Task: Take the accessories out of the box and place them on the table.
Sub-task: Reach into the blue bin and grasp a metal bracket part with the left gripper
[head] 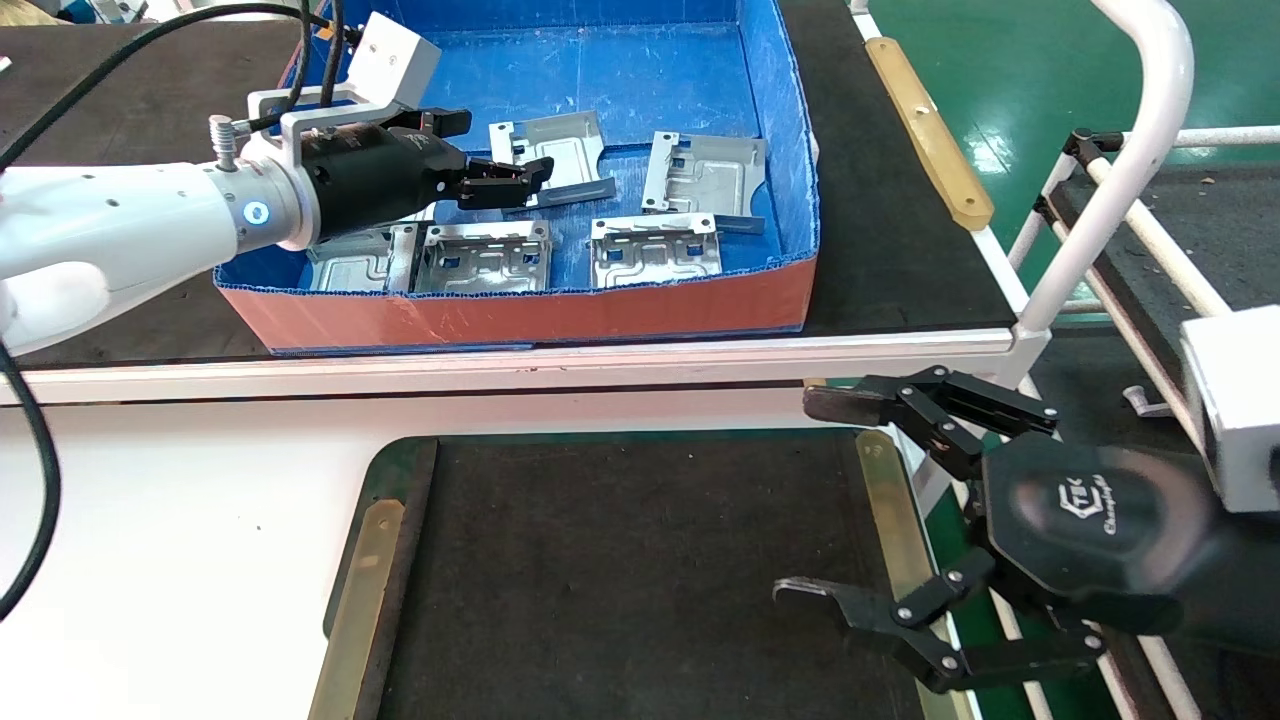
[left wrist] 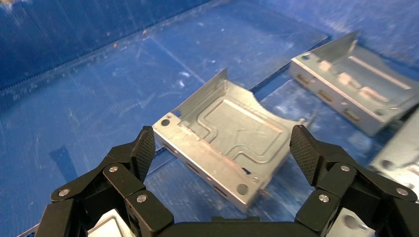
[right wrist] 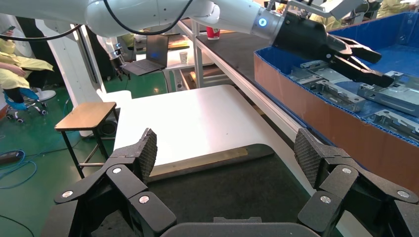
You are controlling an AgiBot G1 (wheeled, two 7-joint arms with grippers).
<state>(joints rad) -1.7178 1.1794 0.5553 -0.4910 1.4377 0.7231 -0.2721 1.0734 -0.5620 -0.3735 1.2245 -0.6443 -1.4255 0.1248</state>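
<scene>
Metal plate [left wrist: 225, 143]: lies flat in box [head: 520, 315], unlifted.
Left claw [left wrist: 222, 148]: spread wide, straddling it to grasp.
Right claw [head: 815, 500]: released, parked over table [head: 640, 560].

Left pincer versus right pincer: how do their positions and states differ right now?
The left pincer reaches into the blue box, poised over a metal plate; the right pincer hangs at the black mat's right edge, away from the plates. The left pincer appears spread wide, the right too. Both are open and hold nothing.
</scene>
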